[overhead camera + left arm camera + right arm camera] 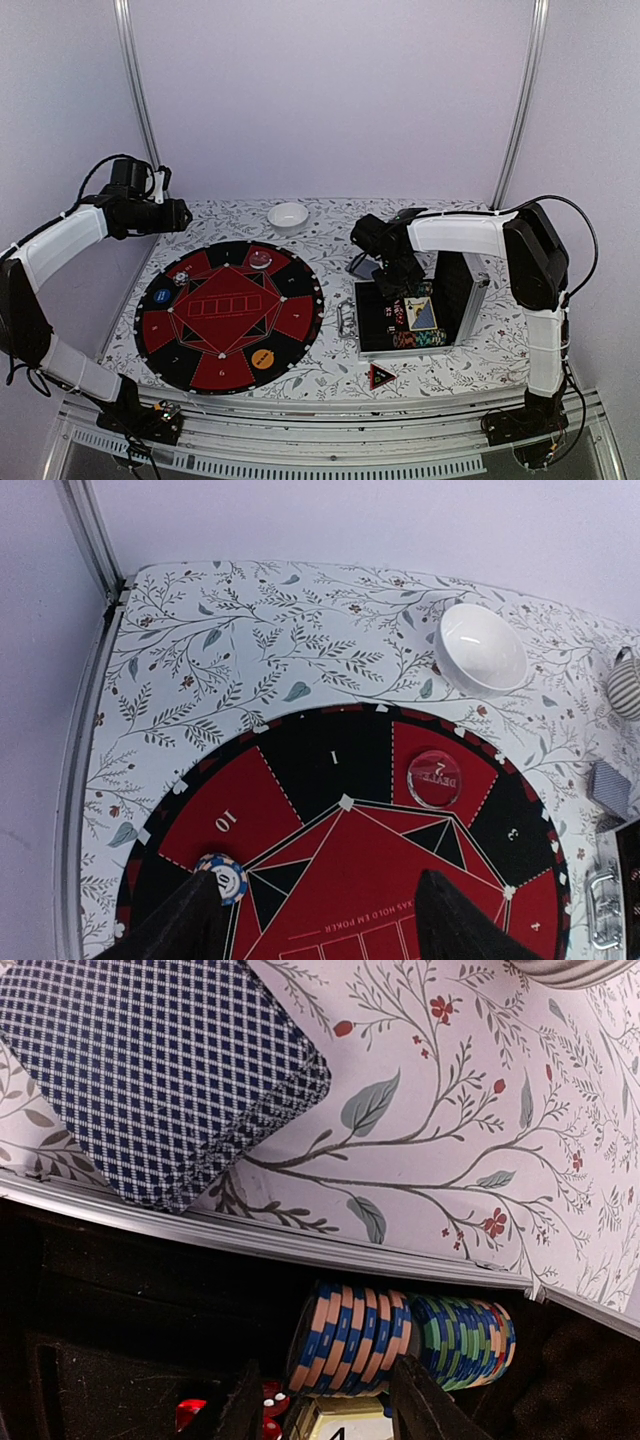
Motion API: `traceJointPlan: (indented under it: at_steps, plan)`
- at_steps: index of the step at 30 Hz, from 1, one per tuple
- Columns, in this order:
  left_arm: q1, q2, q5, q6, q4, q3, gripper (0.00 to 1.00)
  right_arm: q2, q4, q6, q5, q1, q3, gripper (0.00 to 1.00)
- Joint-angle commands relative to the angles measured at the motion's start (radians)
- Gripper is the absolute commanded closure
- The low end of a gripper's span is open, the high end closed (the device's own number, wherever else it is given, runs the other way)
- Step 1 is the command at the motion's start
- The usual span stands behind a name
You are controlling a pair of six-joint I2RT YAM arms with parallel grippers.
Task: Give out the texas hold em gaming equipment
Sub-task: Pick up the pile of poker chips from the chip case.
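Low in the open case [456,290], the right gripper [325,1415] has its jaws partly shut, at the orange-and-blue chip stack [350,1340] lying beside a green stack [462,1338]. Chip pickup looks like the step. Next: straddle 1 stack, squeeze. The left gripper [320,925] hangs open above the mat [350,870].

The mat [228,315] is red and black, the cloth [480,1110] white with grey-green leaves and red berries, the cards [160,1070] navy-white lattice, the chips [350,1340] orange-blue and green-blue striped.
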Motion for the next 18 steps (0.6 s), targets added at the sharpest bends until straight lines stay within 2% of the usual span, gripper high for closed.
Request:
traceJointPlan:
  at_steps: [1,12,18]
  plan:
    - [-0.011,0.006,0.009,0.015,-0.004,0.012,0.31,0.017,-0.005,0.009,0.001,0.001,0.014,0.56]
    - [-0.011,0.005,0.009,0.017,-0.004,0.010,0.31,0.014,0.002,0.027,0.030,-0.002,-0.008,0.57]
    - [-0.011,0.007,0.013,0.017,-0.004,0.012,0.31,0.008,-0.005,0.032,0.058,-0.002,0.014,0.54]
